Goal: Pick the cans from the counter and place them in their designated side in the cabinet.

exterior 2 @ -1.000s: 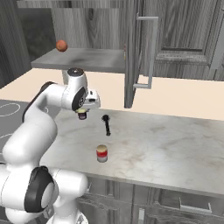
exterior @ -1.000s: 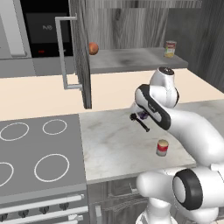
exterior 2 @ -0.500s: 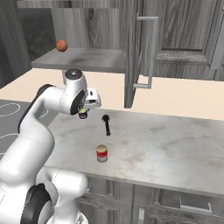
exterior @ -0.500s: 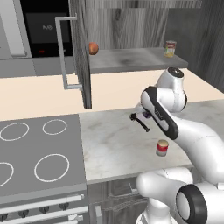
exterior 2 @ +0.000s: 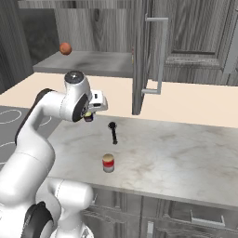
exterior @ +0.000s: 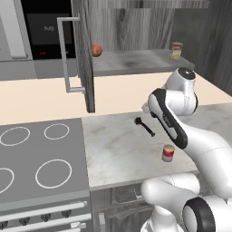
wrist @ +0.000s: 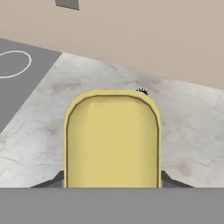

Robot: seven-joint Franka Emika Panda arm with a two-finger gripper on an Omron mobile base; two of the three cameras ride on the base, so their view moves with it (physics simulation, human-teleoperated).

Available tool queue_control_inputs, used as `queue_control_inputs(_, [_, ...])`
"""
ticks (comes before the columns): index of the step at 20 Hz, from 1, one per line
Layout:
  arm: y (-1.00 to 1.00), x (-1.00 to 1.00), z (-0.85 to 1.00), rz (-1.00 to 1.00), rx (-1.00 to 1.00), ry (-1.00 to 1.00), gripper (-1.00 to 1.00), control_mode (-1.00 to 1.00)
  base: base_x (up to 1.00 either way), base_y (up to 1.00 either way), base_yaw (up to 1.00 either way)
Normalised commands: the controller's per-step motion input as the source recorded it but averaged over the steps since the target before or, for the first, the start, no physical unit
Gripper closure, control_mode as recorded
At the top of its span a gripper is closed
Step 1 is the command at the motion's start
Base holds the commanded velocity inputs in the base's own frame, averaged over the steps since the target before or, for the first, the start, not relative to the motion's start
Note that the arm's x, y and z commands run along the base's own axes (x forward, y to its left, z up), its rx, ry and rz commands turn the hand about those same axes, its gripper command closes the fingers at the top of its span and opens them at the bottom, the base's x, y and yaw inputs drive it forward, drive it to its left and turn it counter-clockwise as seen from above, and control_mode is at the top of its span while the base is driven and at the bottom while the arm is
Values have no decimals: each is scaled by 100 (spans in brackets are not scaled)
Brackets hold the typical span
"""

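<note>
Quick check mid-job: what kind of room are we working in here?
A kitchen, rendered: a stovetop with ring burners beside a marbled counter, a black oven behind, and an open wall cabinet above.

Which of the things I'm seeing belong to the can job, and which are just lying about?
Part of the job:
- blue and yellow can, held in the hand
- red can on the counter
- cabinet

Just lying about:
- orange ball
- black utensil
- stovetop
- can already on the shelf
</note>
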Motion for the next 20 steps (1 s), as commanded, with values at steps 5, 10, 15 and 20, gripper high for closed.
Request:
queue_control_inputs(5, [-11, -2, 25, -6, 0, -6, 100, -100, 0, 0, 0])
queue_control_inputs(10, [-12, -1, 28, -8, 0, -10, 100, -100, 0, 0, 0])
queue_control_inputs(15, [-12, -1, 24, -7, 0, -9, 100, -100, 0, 0, 0])
queue_control_inputs(20, [-13, -4, 23, -3, 0, -8, 100, -100, 0, 0, 0])
